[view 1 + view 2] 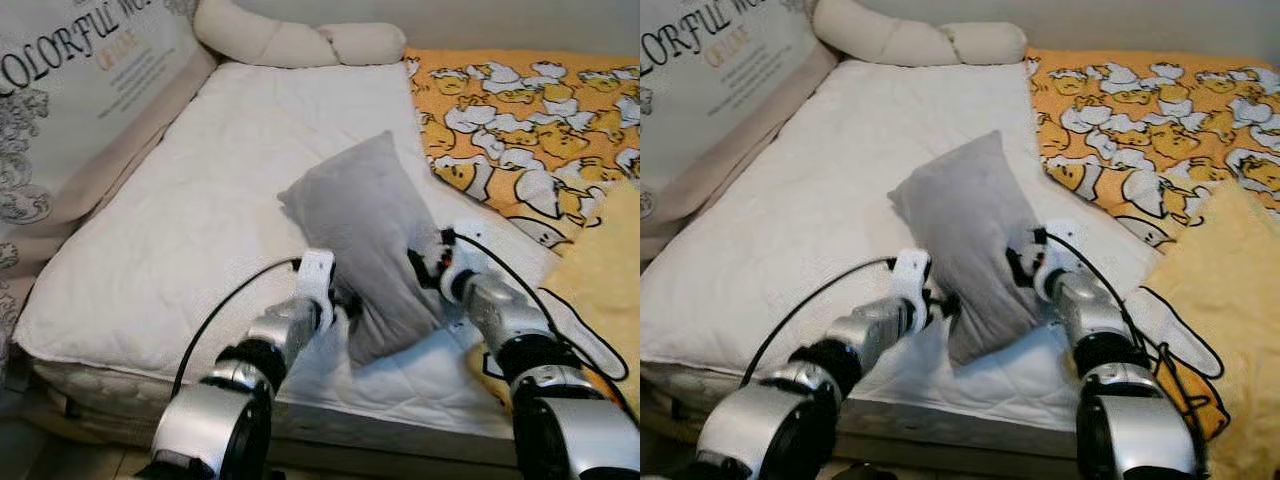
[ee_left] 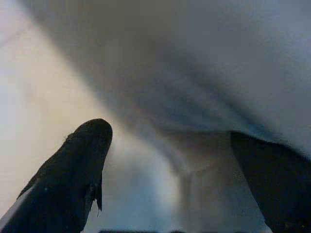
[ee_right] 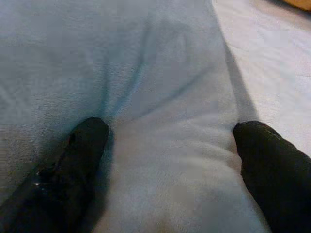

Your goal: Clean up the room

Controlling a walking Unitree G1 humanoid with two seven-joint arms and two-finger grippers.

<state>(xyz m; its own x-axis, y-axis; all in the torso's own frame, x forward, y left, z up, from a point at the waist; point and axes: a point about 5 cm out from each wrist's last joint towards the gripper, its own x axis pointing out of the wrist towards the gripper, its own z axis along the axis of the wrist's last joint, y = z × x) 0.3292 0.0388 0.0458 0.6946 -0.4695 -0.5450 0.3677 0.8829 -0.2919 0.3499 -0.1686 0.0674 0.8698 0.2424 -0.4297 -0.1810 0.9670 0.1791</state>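
Grey pillow (image 1: 372,240) held between both arms near the front edge of the bed, on the white quilted mattress (image 1: 190,220), propped up at a tilt, upper corner leaning away toward the head of the bed. Left claw (image 1: 338,303) pressed to the pillow's lower left flank, fingers (image 2: 73,179) spread wide, grey fabric bulging between them, no real pinch evident. Right claw (image 1: 428,262) set against the right flank, fingers (image 3: 73,160) likewise parted with a fat fold of cloth between, pressing into the stuffing without closing on it. Looks like a two-sided squeeze, not a true grip.

Cream bolster (image 1: 300,42) lying across the head of the bed, well apart from the pillow. Orange duck-print blanket (image 1: 530,120) spread on the right, yellow fleece (image 1: 600,290) bunched just beside the right arm. Printed packaging (image 1: 70,90) leaning along the left side of the bed.

Likely risks from here: soft filling giving way under uneven pressure, pillow slipping down out of the squeeze or twisting toward whichever arm eases first. Pillow sagging off the front edge of the bed if released low. Black cable (image 1: 510,262) looping off the right wrist close to the fleece, possible snag on a swing to the right. Mattress cover perhaps dragged along if a finger catches it.
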